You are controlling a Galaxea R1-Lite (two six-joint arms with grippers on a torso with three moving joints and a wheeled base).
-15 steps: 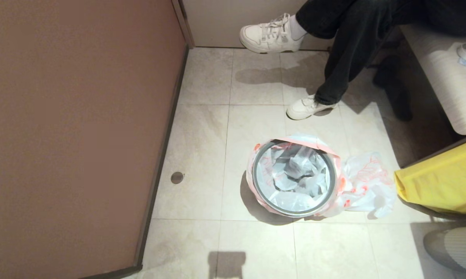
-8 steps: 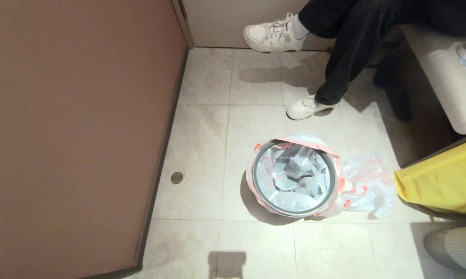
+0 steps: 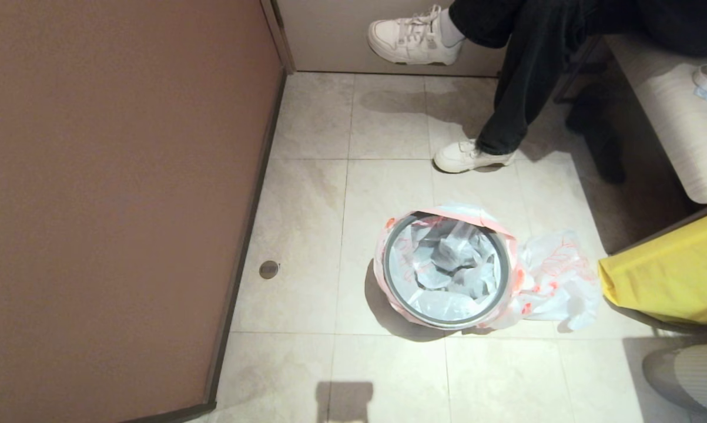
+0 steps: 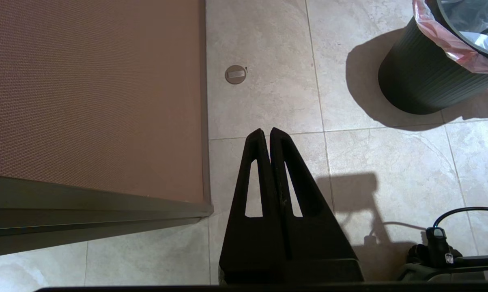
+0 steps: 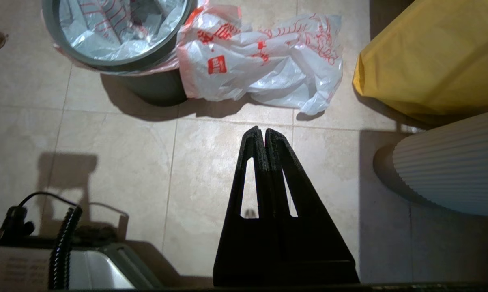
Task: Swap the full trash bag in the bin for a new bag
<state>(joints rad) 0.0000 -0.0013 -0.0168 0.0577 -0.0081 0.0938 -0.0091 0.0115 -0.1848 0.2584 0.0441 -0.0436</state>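
1. We see the bin [image 3: 446, 270] standing on the tiled floor [image 3: 306, 205], roughly mid-floor, well apart from the brown wall panel [image 3: 112, 194] along the floor's left edge.
2. A thin grey hoop forms the bin's rim; the bin's outside is dark and ribbed in the left wrist view.
3. The bag in the bin [image 3: 447, 264] lines it: translucent whitish film, pink-red edge folded out over the rim, crumpled film and red print inside. We can't make out distinct trash shapes in it.
4. A second bag [image 3: 556, 282] of the same kind lies crumpled on the floor, touching the bin's right side, red print showing. It sits between the bin and a yellow bag [image 3: 670, 276] at the floor's right edge.
5. Left end effector [image 4: 267, 132]: fingers pressed together, holding nothing, above bare floor tiles near the wall panel's corner, well short of the bin.
6. Right end effector [image 5: 260, 129]: fingers pressed together, holding nothing, above bare floor just short of the second bag, not touching it.
7. Neither end effector shows in the head view.
8. A person's legs in dark trousers with white sneakers [image 3: 468, 157] are at the far edge of the floor; one shoe is planted on the tiles, the other is raised.
9. A round floor plug [image 3: 269, 269] sits in the tiles near the wall panel.
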